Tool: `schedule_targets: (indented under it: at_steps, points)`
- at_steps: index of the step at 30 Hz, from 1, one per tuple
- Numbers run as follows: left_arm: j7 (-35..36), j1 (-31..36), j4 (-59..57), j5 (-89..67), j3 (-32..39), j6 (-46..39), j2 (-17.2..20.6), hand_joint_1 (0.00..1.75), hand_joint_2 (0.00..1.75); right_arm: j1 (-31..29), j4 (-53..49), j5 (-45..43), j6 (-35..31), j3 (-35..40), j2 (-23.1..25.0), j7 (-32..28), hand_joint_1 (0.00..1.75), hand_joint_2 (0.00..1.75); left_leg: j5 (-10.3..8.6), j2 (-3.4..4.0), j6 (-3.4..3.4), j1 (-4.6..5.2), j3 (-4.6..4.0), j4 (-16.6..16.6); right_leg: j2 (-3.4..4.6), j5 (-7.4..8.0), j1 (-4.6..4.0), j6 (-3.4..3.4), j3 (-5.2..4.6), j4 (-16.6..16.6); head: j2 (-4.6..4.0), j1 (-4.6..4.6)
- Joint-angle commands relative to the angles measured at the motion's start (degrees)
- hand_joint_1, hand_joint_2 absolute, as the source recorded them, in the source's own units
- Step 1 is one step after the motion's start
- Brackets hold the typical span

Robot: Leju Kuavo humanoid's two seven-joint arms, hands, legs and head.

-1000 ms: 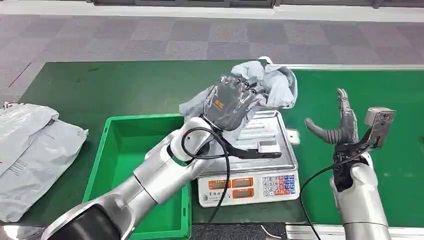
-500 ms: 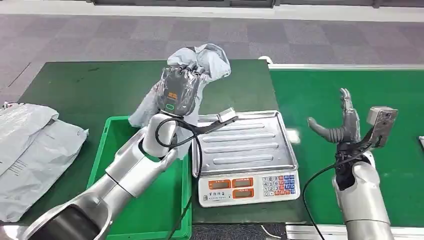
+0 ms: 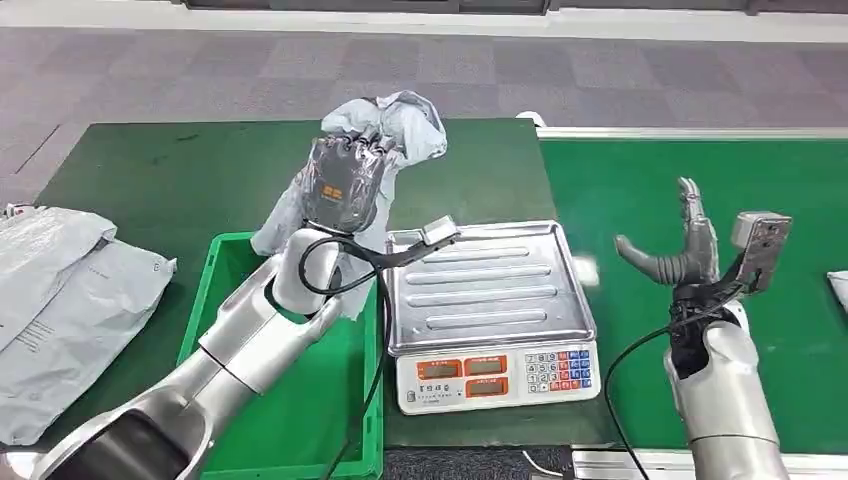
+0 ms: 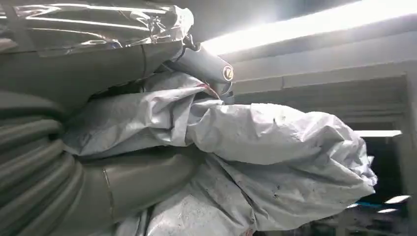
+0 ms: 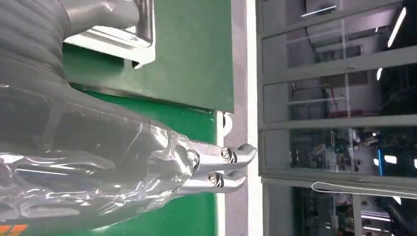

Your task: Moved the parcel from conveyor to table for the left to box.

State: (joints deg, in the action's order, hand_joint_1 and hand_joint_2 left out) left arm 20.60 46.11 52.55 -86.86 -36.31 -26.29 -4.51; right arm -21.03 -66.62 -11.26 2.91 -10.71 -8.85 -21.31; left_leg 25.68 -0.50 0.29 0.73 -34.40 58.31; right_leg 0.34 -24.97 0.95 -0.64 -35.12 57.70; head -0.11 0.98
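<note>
The parcel (image 3: 400,125) hides the left hand's fingers (image 3: 345,160); another grey bag (image 3: 838,290) is cut off.

Light: bright and even in the head view, from overhead; soft shadows only.
Glare: the scale (image 3: 487,285) tray shows pale sheen; a ceiling light strip (image 4: 314,37) blows out white at upper right of the left wrist view.
Blur: a parcel (image 3: 838,290) at the right edge is smeared.
Focus: the near fingers (image 5: 223,167) look soft; the windows behind are dim.
</note>
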Motion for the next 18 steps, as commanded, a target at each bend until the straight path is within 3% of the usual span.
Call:
schedule_targets:
  at_steps: [1, 7, 8, 9, 12, 13, 14, 18]
  points:
    - [13.32, -2.78, 5.05, -3.14, -8.55, 7.09, 14.65, 1.75, 1.75, 3.3, -0.31, 0.24, 1.35, -3.86, 1.3, -1.08, 0.0, 1.75, 0.05, 0.2, -0.17, -0.08, 0.39, -0.24, 0.12, -0.01, -0.08, 0.11, 0.31, -0.21, 0.0, 0.0]
    - [19.4, -11.16, 15.46, -3.14, -7.59, 12.74, 22.24, 1.75, 1.75, 1.71, -1.2, 3.05, -0.56, -5.13, 3.3, -0.7, 0.0, 1.75, 0.08, 0.56, -0.17, -0.06, 0.28, -0.22, 0.48, 0.01, -0.07, 0.08, 0.02, -0.07, 0.0, 0.0]
    - [19.4, -11.35, 17.44, -3.14, -9.92, 17.47, 22.83, 1.75, 1.75, 3.01, -2.86, 3.08, -0.77, -5.92, 3.37, -0.59, 0.0, 1.75, 0.13, 0.69, -0.23, -0.12, 0.41, -0.29, 0.58, 0.0, -0.13, 0.12, 0.12, -0.15, 0.0, 0.0]
    - [18.27, -13.05, 18.78, -3.14, -8.13, 13.86, 21.26, 1.75, 1.75, 3.75, -3.75, 3.06, -0.82, -6.58, 3.55, -0.51, 0.0, 1.75, 0.09, 0.44, -0.18, -0.13, 0.23, -0.19, 0.38, -0.04, -0.13, 0.09, 0.02, -0.06, 0.0, 0.0]
    - [19.4, -11.75, 18.71, -3.14, -10.71, 24.17, 22.74, 1.75, 1.75, 4.68, -5.15, 3.2, -0.02, -7.49, 4.17, -0.13, 0.0, 1.75, 0.04, 0.15, -0.13, -0.14, 0.11, -0.15, 0.14, -0.08, -0.13, 0.09, -0.01, -0.05, 0.0, 0.0]
    - [19.4, -12.42, 16.71, -3.14, -10.26, 23.13, 21.72, 1.75, 1.75, 4.59, -4.89, 3.42, 0.51, -7.19, 4.1, -0.58, 0.0, 1.75, 0.08, 0.13, -0.15, -0.15, 0.19, -0.18, 0.11, -0.11, -0.15, 0.09, 0.09, -0.1, 0.0, 0.0]
    - [19.4, -11.8, 17.03, -3.14, -10.4, 29.72, 23.11, 1.75, 1.75, 4.44, -4.86, 3.5, 0.52, -7.4, 4.37, -0.51, 0.0, 1.75, 0.05, 0.13, -0.12, -0.12, 0.07, -0.14, 0.12, -0.08, -0.12, 0.08, -0.02, -0.04, 0.0, 0.0]
    - [19.4, -15.47, 19.31, -3.14, -6.71, 33.73, 24.72, 1.75, 1.75, 2.23, -3.07, 4.68, 0.47, -6.7, 4.79, -0.23, 0.0, 1.75, 0.15, 0.5, -0.23, -0.16, 0.26, -0.19, 0.42, -0.04, -0.16, 0.15, 0.1, -0.11, 0.0, 0.0]
